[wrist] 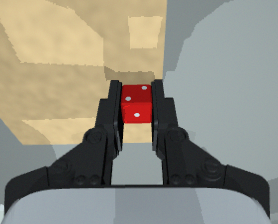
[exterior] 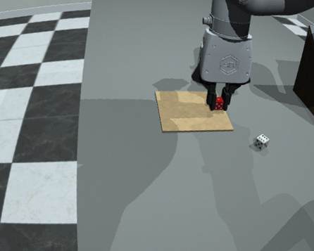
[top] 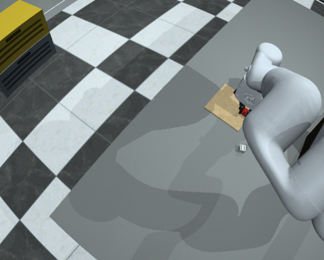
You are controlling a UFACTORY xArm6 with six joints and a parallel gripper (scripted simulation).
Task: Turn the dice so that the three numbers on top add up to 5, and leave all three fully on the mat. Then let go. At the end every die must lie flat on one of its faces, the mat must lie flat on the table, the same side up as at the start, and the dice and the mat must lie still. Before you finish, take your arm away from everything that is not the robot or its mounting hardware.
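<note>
Gripper (exterior: 219, 103) pinched narrow on the red die (exterior: 219, 103); both black fingers press flat against opposite side faces of the cube. Fingers point straight down from the grey gripper body in the exterior view.

Red die: in the wrist view the face toward the camera shows two white pips, the adjoining face shows one pip at its centre. Which number sits on top cannot be told. Die sits low between the fingertips, over the tan mat (exterior: 185, 116), near the mat's far right corner as the exterior camera sees it. Whether it touches the mat or hangs just above it cannot be told.

In the top view the red die (top: 245, 111) shows only as a small red patch beside the gripper body, at the mat's (top: 223, 104) edge nearest the arm.

White die (exterior: 261, 141) lies on the grey table (exterior: 125, 149), off the mat, well apart from the gripper, flat on one face. Its upper face shows four black pips in the exterior view. Same die in the top view (top: 242, 147), just beside the white arm (top: 283, 129).

Mat lies flat on the table. Arm shadows fall across mat and table.
</note>
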